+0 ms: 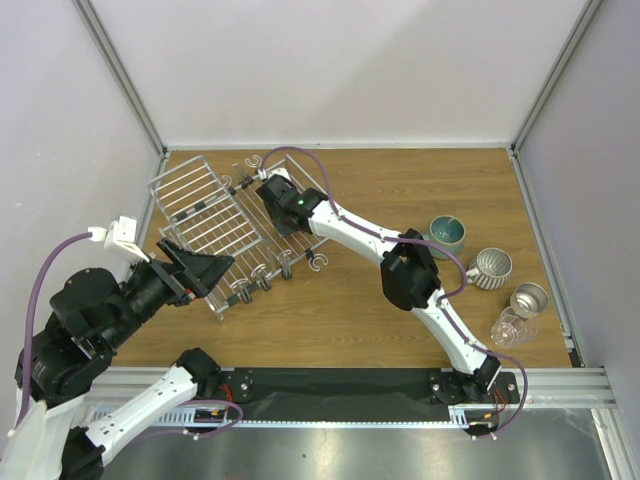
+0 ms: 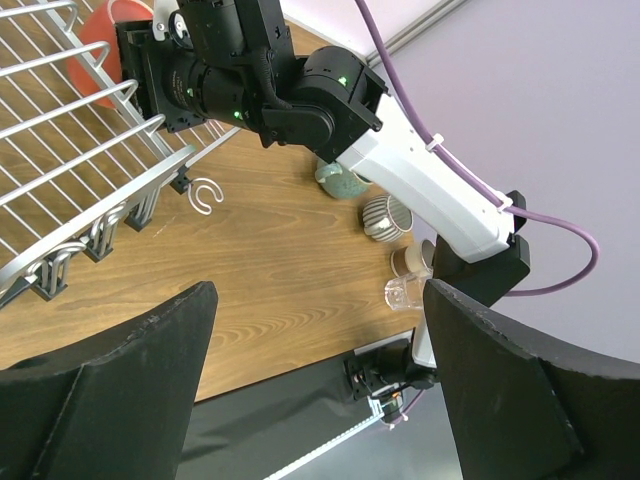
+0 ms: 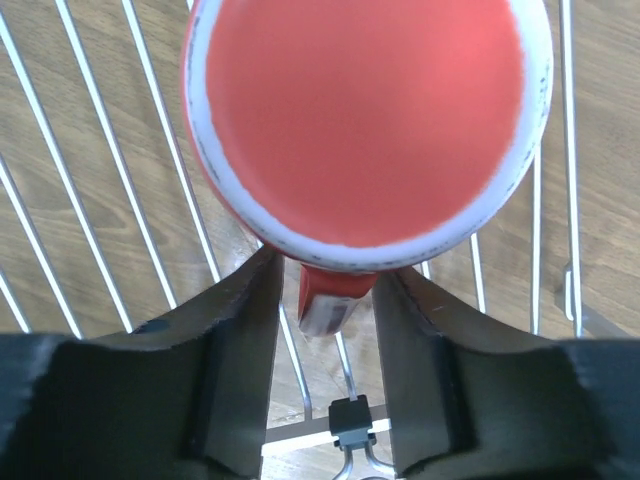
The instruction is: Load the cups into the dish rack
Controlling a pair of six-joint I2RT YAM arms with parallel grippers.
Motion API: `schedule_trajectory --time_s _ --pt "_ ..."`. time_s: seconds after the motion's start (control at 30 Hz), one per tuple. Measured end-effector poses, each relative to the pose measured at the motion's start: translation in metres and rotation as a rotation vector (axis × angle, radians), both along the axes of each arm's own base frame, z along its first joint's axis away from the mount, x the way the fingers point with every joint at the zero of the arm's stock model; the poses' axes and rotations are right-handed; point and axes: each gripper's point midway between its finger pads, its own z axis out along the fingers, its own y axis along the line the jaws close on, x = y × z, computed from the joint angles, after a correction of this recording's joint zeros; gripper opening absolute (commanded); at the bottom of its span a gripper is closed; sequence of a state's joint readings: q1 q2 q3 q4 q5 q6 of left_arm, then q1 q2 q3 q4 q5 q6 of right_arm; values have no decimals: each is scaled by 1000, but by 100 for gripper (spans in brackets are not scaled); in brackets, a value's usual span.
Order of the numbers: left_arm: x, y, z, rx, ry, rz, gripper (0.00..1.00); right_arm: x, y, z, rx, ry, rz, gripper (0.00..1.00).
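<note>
Red round mug [image 3: 365, 120] over wire rack [image 3: 110, 170].

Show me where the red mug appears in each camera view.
Top external: not visible, probably hidden under the right arm.
Left wrist: red mug top left, behind the rods.
Right wrist: fills upper centre, handle between the fingers.
Shared landmark: dish rack.

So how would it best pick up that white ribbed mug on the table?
Probably by the rim, coming straight down from above. The white ribbed mug stands upright with its mouth open to the top, so one finger could drop inside and the other stay outside the wall. Its ribbed body looks wider and harder to span.
</note>
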State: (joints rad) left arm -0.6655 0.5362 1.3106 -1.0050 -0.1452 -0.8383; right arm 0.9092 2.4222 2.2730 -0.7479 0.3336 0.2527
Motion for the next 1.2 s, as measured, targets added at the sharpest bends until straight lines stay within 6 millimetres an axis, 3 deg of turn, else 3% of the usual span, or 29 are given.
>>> schedule_trajectory --time_s 0.13,0.4,0.6,0.67,0.83,0.87,0.9,0.93,1.1,1.2 --pt "0 0 0 -1 0 -1 90 -1 0 0 3 2 -1 56" --pt "-2 -2 -2 -2 5 -14 91 -9 -5 7 8 19 -7 57" --pt "0 -5 -9 8 21 -24 90 -21 -18 47 53 17 -11 56" --pt "1 -6 -11 9 24 -24 91 -24 -20 64 82 9 -9 53" --pt "1 -6 -11 9 20 -25 91 -26 -39 98 135 -16 -25 32" --pt "1 -6 -11 7 18 -25 91 -22 -43 103 145 -25 -32 26" --pt "1 -6 -10 7 17 -26 91 -17 -47 106 153 -37 -40 7" --pt "0 -7 -10 6 17 -28 91 -10 -50 109 159 -51 -47 0" --pt "-1 -9 -9 -1 13 -42 91 28 -60 106 177 -109 -81 0" --pt "-1 -9 -8 -3 11 -46 91 49 -56 85 172 -119 -78 0"
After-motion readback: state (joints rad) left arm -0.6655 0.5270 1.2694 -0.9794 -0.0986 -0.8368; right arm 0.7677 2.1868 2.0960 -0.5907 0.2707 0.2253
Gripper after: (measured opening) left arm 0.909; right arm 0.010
